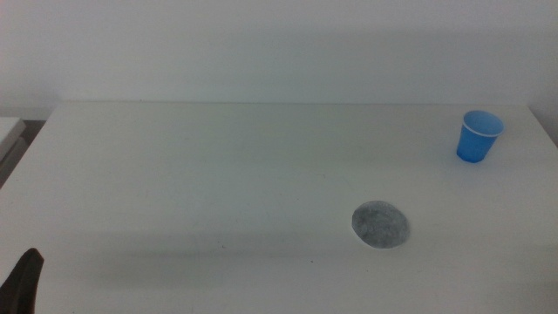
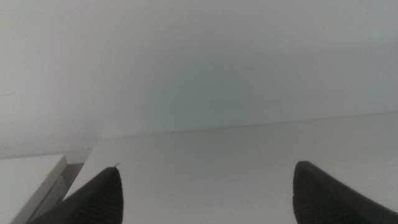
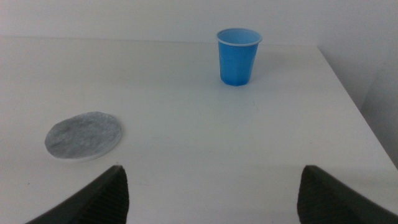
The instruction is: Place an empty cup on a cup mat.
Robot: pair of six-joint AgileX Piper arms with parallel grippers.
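The blue cup [image 1: 479,136] stands upright near the table's far right corner; the right wrist view shows it [image 3: 237,56] empty, with a thin white rim. The speckled grey cup mat [image 1: 380,225] lies flat on the table, nearer and to the left of the cup, apart from it; it also shows in the right wrist view [image 3: 83,135]. My right gripper [image 3: 211,186] is open and empty, well short of both; it is out of the middle view. My left gripper [image 2: 208,186] is open and empty; one dark jaw tip shows at the bottom left corner of the middle view [image 1: 23,281].
The white table [image 1: 218,174] has its far edge against a pale wall. Its right edge [image 3: 354,99] runs close to the cup. A pale block [image 2: 28,180] sits past the table's left edge.
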